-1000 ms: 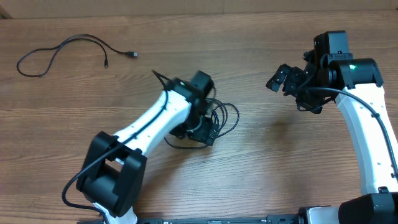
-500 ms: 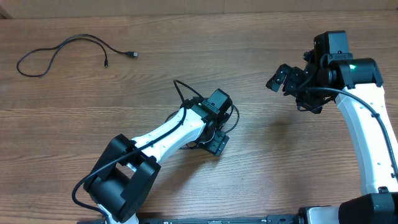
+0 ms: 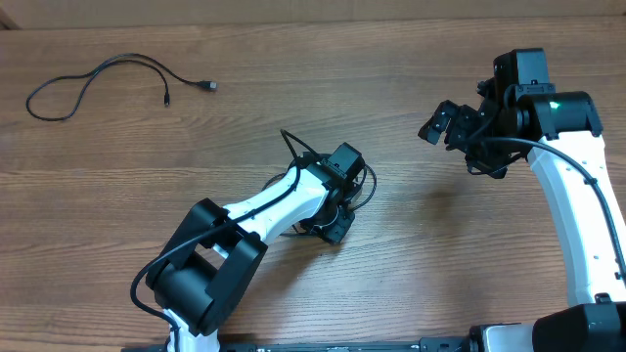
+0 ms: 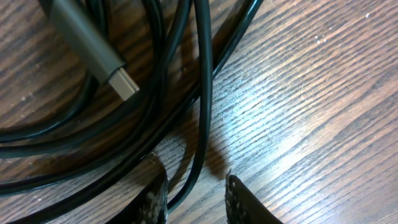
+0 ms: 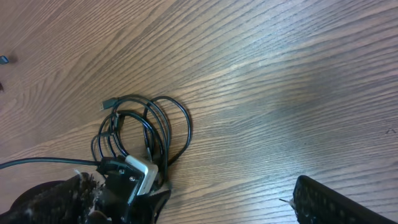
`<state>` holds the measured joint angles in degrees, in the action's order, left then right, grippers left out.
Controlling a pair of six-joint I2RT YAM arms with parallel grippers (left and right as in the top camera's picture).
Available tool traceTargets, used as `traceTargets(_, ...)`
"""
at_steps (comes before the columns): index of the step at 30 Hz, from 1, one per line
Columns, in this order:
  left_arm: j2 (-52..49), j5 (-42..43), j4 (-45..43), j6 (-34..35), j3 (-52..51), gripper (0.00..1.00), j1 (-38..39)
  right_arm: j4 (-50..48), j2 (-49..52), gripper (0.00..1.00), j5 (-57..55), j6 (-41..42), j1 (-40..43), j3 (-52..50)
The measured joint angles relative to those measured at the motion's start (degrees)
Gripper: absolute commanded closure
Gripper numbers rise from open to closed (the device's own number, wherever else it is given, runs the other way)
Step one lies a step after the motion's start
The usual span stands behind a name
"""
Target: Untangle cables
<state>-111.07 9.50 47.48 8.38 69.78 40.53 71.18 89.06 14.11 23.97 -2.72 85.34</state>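
A tangled bundle of thin black cables (image 3: 360, 183) lies mid-table and also shows in the right wrist view (image 5: 168, 124). My left gripper (image 3: 333, 227) is down on its near edge. In the left wrist view its jaws (image 4: 194, 196) stand narrowly apart around one black strand (image 4: 203, 93); the strand touches the left finger, and a gap remains at the right finger. A grey plug with a silver tip (image 4: 99, 53) lies on the loops beside it. A separate cable (image 3: 98, 76) lies spread at the far left. My right gripper (image 3: 460, 145) hovers open and empty at the right.
The left arm (image 3: 264, 200) stretches diagonally from the front edge over the bundle. The right arm (image 3: 572, 205) stands along the right side. Bare wooden table (image 3: 440, 254) lies between the bundle and the right arm.
The left gripper moved right across the bundle, settled on its near edge, and its jaws narrowed around a strand. The right arm and the far-left cable stayed still.
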Motion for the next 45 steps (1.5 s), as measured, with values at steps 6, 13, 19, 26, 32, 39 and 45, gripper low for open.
traceTargets(6, -0.9, 1.2, 2.9, 0.1, 1.3, 0.96, 0.0, 0.0, 0.0, 0.00, 0.0, 0.0, 0.0, 0.0)
traceTargets(13, -2.4, 2.4, 21.5, 2.4, 22.9, 0.95, -2.1, 0.1, 0.0, 0.00, 0.0, 0.0, 0.0, 0.0)
traceTargets(19, -1.3, 2.9, 32.2, 2.4, 43.7, 0.96, -4.7, 0.0, 0.0, 0.00, 0.0, 0.0, 0.0, 0.0)
traceTargets(26, 4.8, 3.4, 33.1, 5.3, 61.5, 0.96, -12.9, 0.0, 0.0, 0.00, 0.0, 0.0, 0.0, 0.0)
traceTargets(32, 13.0, 3.6, 33.0, 6.3, 67.3, 0.93, -18.8, 0.0, 0.0, 0.00, 0.0, 0.0, 0.0, 0.0)
traceTargets(39, 10.4, 3.6, 45.4, 6.7, 66.6, 0.69, -15.1, 0.0, 0.0, 0.00, 0.0, 0.0, 0.0, 0.0)
traceTargets(45, -2.9, 3.8, 45.9, 8.7, 63.1, 0.30, -13.4, 0.0, 0.0, 0.00, 0.0, 0.0, 0.0, 0.0)
